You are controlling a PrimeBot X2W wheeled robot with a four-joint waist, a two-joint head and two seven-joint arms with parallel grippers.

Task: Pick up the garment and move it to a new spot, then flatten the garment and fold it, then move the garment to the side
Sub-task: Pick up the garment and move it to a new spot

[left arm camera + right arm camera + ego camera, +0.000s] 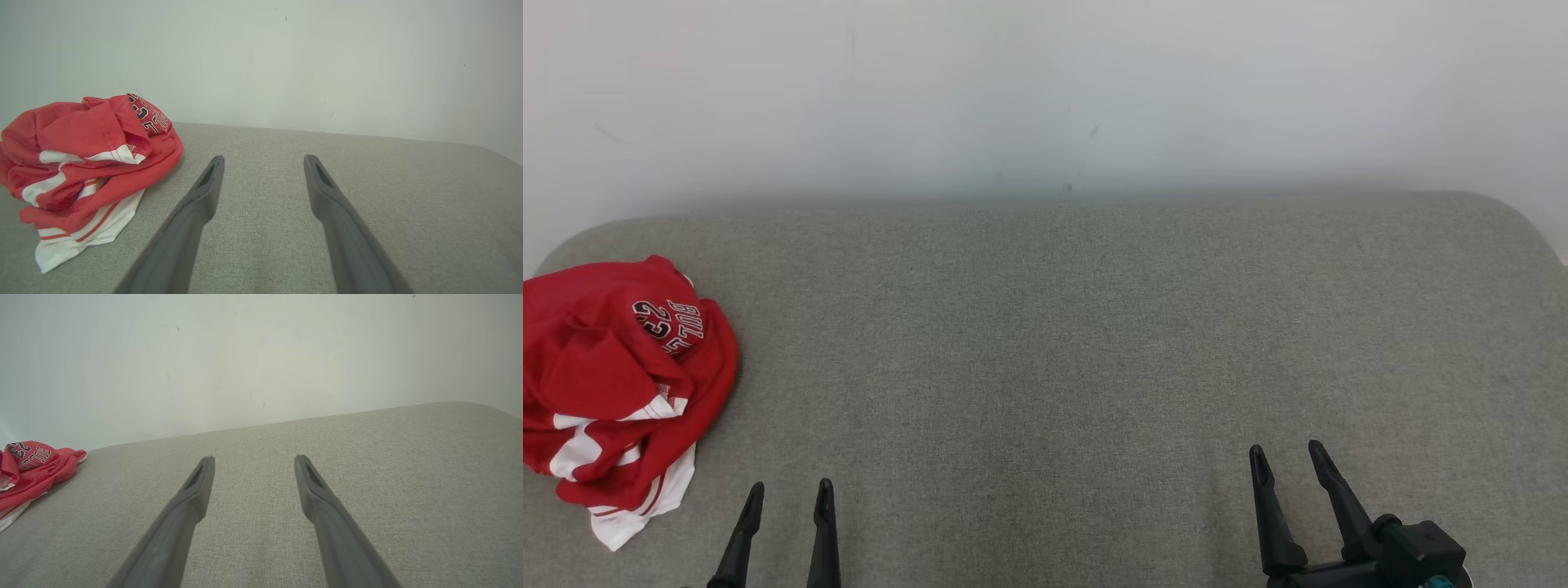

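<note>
Head view, nearest things first: the left gripper (pixel 791 484) rises from the bottom edge at the lower left, its two dark fingers spread apart with nothing between them. The right gripper (pixel 1286 447) stands at the lower right, also spread and empty. Both are over the grey padded surface (pixel 1054 343). I cannot tell if the fingertips touch it.

A little farther, and to the left of the left gripper, lies the garment (pixel 613 392). It is a red jersey with white stripes, crumpled into a heap at the left end of the surface. Its white hem is the near end, and the printed letters are at the far end. The heap seems longer from near to far than across, but the left edge of the view cuts it, so this is not certain.

In the left wrist view the garment (pixel 81 163) is left of the fingers, near but apart from them. In the right wrist view it sits at the far left edge, well apart from that gripper.

In my judgement the left arm is clearly the nearer one. The pick-up asks it to go leftward and slightly forward. Farthest is the pale wall (pixel 1045 90).
</note>
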